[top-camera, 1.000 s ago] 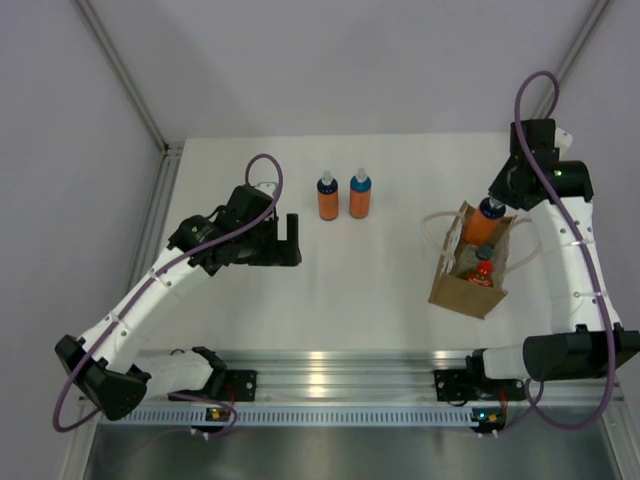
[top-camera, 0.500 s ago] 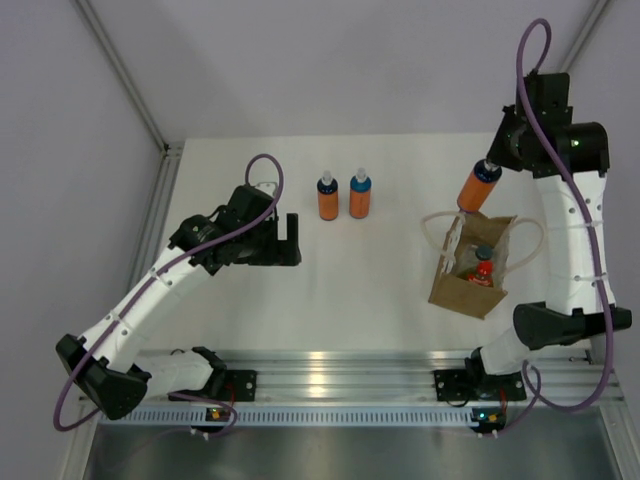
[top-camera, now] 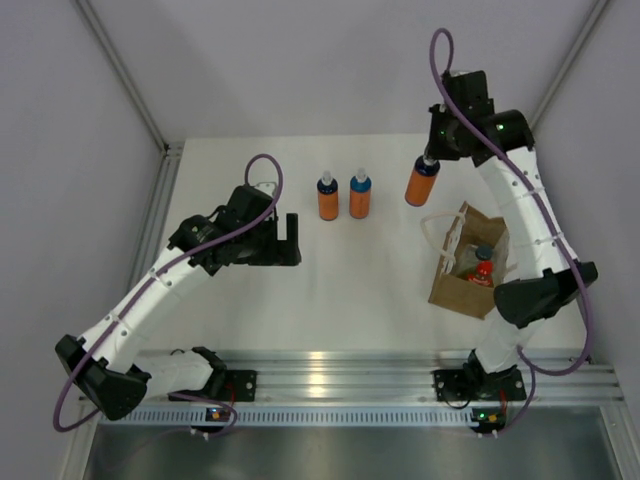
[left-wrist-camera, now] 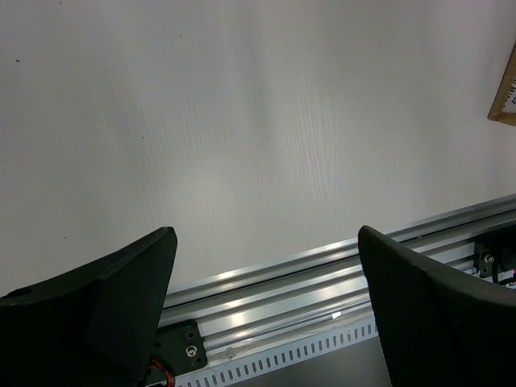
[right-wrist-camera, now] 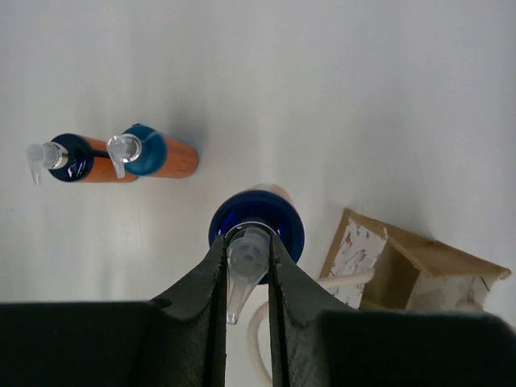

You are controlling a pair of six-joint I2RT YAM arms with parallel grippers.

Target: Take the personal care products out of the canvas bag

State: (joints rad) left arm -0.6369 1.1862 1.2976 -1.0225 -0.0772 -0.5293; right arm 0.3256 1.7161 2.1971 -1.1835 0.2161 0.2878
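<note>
A: While clamping narrow on the pump neck, holding an orange bottle (top-camera: 421,186) aloft in the right gripper (right-wrist-camera: 247,266), off the table (top-camera: 350,285) and apart from the canvas bag (top-camera: 455,290), up past its far-left corner.

B: Reading the step as what?

A: Judging it as the transfer leg, bottle already out of the bag and not yet set down. Needing next a descent just beside the light-blue-capped bottle (top-camera: 360,196), keeping apart from it and from the dark-blue-capped bottle (top-camera: 327,197), then opening only once standing flat on the base.

B: Noting materials?

A: Seeing smooth cylindrical plastic, a glossy round dark cap (right-wrist-camera: 278,218), a clear pump nozzle (right-wrist-camera: 239,278) poking out between the black fingers (right-wrist-camera: 193,290). Expecting some swing, gripping by so thin a neck.

B: Moving outward?

A: Finding the bag standing open-mouthed: stiff tan cloth, boxy, with a thin white loop handle (right-wrist-camera: 347,281) drooping beside it. Holding inside a red-capped bottle (top-camera: 483,271) and a greyish bottle (top-camera: 483,252), so counting two left to lift.

B: Checking the left gripper (left-wrist-camera: 266,306)?

A: Hovering spread wide over matte white tabletop, gripping nothing, near the ribbed aluminium rail (left-wrist-camera: 322,278).
</note>
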